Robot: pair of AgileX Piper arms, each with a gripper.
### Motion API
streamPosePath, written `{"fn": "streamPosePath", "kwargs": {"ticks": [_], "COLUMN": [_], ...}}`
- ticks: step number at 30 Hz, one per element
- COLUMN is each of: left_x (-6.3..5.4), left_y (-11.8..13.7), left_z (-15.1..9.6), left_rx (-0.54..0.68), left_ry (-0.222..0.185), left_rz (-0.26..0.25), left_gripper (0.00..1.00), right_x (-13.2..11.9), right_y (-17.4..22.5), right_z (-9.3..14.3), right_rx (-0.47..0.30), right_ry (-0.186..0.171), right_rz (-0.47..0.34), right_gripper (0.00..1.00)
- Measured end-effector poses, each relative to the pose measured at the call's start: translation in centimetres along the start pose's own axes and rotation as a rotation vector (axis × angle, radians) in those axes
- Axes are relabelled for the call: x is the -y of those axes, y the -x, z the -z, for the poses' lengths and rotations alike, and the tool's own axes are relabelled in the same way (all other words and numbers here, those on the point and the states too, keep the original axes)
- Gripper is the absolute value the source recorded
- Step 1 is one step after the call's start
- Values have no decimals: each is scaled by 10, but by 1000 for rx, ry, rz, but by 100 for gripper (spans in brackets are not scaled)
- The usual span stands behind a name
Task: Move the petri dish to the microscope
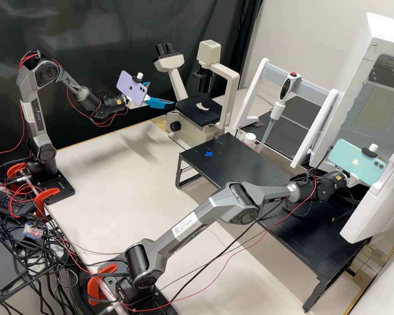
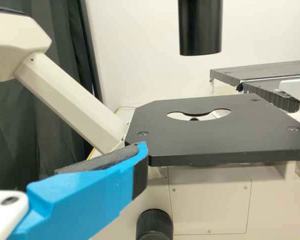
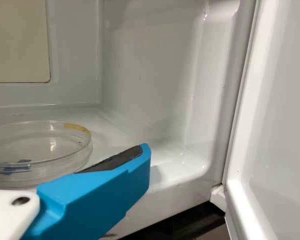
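In the high view, my left gripper stands open beside the near-left corner of the microscope's black stage. The left wrist view shows a blue finger of the left gripper close to the stage, nothing against its pad. My right gripper is at the mouth of the white cabinet, its fingers hidden there behind the phone. In the right wrist view, the clear petri dish rests on the cabinet floor. One finger of the open right gripper is beside it; contact cannot be told.
A low black table stands under the right arm. A pipette hangs on a white stand between the microscope and the white cabinet, whose open door is close to the right arm. Cables lie at lower left.
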Motion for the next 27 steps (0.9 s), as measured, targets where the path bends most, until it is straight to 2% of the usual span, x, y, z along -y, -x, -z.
{"fn": "streamPosePath", "kwargs": {"ticks": [27], "left_x": [0], "left_y": [0], "left_z": [0], "left_rx": [0], "left_ry": [0], "left_rz": [0], "left_gripper": [100], "right_x": [-2], "right_y": [0], "right_z": [2], "right_rx": [-4], "right_ry": [9], "right_rz": [-4], "right_gripper": [0]}}
